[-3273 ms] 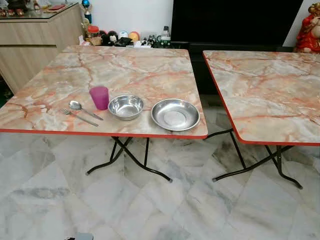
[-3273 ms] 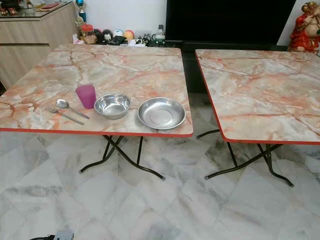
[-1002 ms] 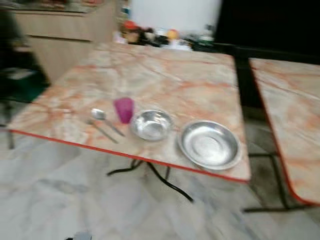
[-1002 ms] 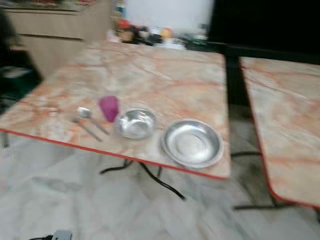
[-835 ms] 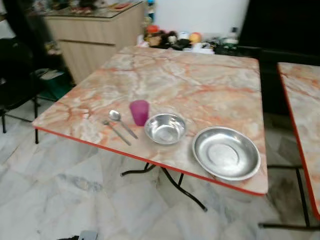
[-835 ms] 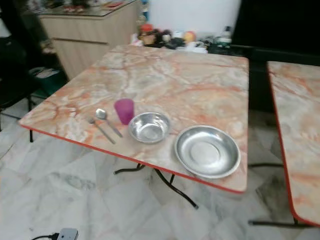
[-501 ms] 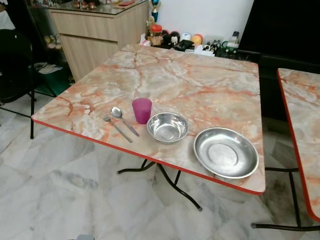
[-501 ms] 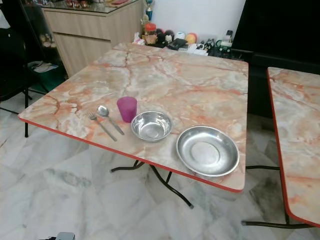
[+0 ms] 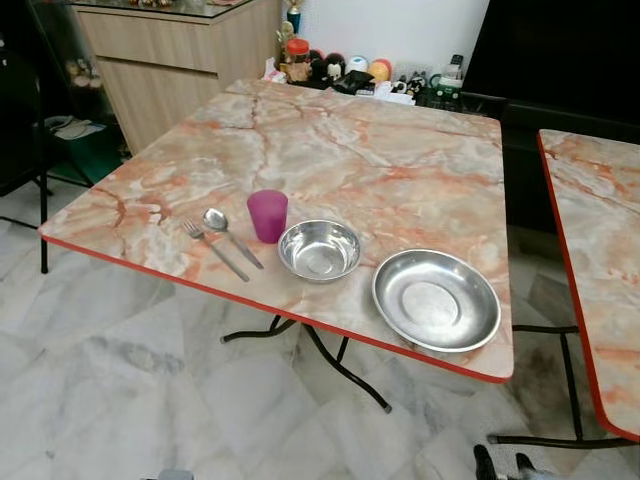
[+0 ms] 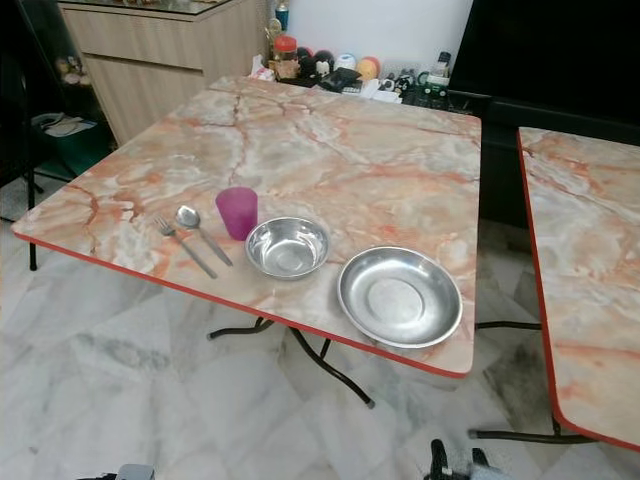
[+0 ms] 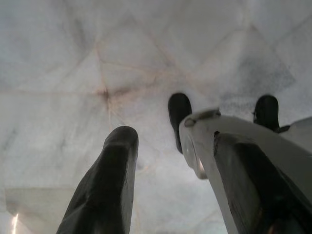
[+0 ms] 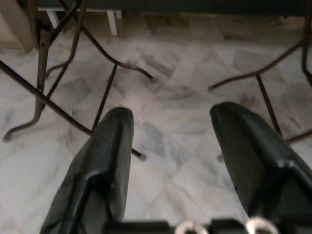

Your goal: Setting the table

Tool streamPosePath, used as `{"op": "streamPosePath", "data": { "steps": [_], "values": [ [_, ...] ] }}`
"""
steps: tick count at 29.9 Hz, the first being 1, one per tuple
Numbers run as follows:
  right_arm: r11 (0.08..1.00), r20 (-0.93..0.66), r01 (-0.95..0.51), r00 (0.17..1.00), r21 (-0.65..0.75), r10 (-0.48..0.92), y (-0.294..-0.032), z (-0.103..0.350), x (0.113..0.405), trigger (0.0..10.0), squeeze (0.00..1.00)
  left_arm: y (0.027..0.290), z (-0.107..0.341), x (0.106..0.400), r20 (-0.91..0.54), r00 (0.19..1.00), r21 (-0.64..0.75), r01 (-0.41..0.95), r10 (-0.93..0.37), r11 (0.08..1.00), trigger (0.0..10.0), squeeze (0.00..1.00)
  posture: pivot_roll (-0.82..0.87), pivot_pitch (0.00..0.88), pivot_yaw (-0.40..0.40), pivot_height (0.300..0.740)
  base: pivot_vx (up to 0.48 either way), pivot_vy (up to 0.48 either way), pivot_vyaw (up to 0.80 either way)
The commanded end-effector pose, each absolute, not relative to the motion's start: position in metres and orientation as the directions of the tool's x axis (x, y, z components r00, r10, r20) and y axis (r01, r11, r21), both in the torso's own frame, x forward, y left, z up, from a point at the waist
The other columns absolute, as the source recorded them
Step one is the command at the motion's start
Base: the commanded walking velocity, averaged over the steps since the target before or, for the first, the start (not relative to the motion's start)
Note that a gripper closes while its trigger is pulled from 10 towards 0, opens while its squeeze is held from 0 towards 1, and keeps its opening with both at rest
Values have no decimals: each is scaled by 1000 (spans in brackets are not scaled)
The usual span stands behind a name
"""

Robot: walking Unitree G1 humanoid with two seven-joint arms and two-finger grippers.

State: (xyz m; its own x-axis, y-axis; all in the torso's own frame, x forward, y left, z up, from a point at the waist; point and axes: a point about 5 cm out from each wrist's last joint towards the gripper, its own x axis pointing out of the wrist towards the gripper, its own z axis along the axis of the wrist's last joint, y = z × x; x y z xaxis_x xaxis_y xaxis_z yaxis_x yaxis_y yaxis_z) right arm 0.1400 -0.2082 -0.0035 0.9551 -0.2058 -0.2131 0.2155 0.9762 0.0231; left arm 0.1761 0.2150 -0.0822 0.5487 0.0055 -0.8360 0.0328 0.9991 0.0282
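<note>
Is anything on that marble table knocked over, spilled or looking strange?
Nothing stands out. The purple cup stands upright, the steel bowl and the wide steel dish sit flat and empty, and the spoon and fork lie side by side near the table's red edge. No spill shows.

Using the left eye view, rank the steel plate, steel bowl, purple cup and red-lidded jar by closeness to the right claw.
1. steel plate, at the table's near right corner, nearest the right claw.
2. steel bowl, left of the plate.
3. purple cup, further left.
4. red-lidded jar, beyond the table's far edge.
</note>
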Motion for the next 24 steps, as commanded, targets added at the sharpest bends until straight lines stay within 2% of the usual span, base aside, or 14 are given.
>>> {"op": "streamPosePath", "data": {
  "steps": [1, 5, 8, 9, 12, 13, 16, 17, 19, 21, 24],
  "values": [
    [975, -170, 222, 961, 6, -218, -208, 14, 137, 10000, 0, 215, -86, 168, -850, 527, 32, 48, 2, 998, 10000, 0, -52, 135, -37, 740, 0, 0, 0],
    [966, -100, 259, 961, 20, -256, -214, 39, 154, 10000, 0, 216, -86, 168, -852, 523, 36, 53, 3, 998, 10000, 0, -54, 136, -36, 740, 0, 0, 0],
    [945, 22, 306, 950, 117, -310, -227, 75, 194, 10000, 0, 215, -86, 167, -854, 520, 39, 56, 4, 998, 10000, 0, -62, 131, -32, 740, 0, 0, 0],
    [935, 56, 307, 945, 175, -321, -232, 92, 218, 10000, 0, 215, -87, 167, -855, 519, 39, 58, 4, 998, 10000, 0, -55, 128, -31, 740, 0, 0, 0],
    [934, 32, 292, 952, 204, -304, -232, 98, 231, 10000, 0, 214, -87, 167, -854, 520, 39, 58, 3, 998, 10000, 0, -54, 123, -28, 740, 0, 0, 0],
    [951, 29, 230, 970, 207, -241, -227, 104, 248, 10000, 0, 214, -87, 167, -855, 519, 38, 57, 3, 998, 10000, 0, -54, 125, -27, 740, 0, 0, 0],
    [977, 29, 151, 987, 148, -157, -220, 113, 269, 10000, 0, 212, -88, 166, -858, 513, 45, 76, 0, 996, 10000, 0, -49, 129, -26, 740, 0, 0, 0],
    [970, 42, 134, 989, 202, -145, -217, 122, 280, 10000, 0, 212, -87, 166, -858, 514, 45, 77, -1, 996, 10000, 0, -41, 127, -28, 740, 0, 0, 0],
    [969, 37, 129, 989, 211, -140, -214, 132, 295, 10000, 0, 213, -87, 166, -856, 517, 44, 62, 6, 997, 10000, 0, -24, 123, -34, 740, 0, 0, 0],
    [962, 45, 124, 989, 242, -139, -211, 136, 299, 10000, 0, 213, -88, 165, -856, 517, 44, 56, 9, 997, 10000, 0, -24, 123, -34, 740, 0, 0, 0],
    [947, -119, 181, 981, 267, -154, -206, 116, 300, 10000, 0, 214, -89, 162, -863, 506, 53, 64, 13, 997, 10000, 0, -20, 125, -31, 740, 0, 0, 0]
  ]
}}
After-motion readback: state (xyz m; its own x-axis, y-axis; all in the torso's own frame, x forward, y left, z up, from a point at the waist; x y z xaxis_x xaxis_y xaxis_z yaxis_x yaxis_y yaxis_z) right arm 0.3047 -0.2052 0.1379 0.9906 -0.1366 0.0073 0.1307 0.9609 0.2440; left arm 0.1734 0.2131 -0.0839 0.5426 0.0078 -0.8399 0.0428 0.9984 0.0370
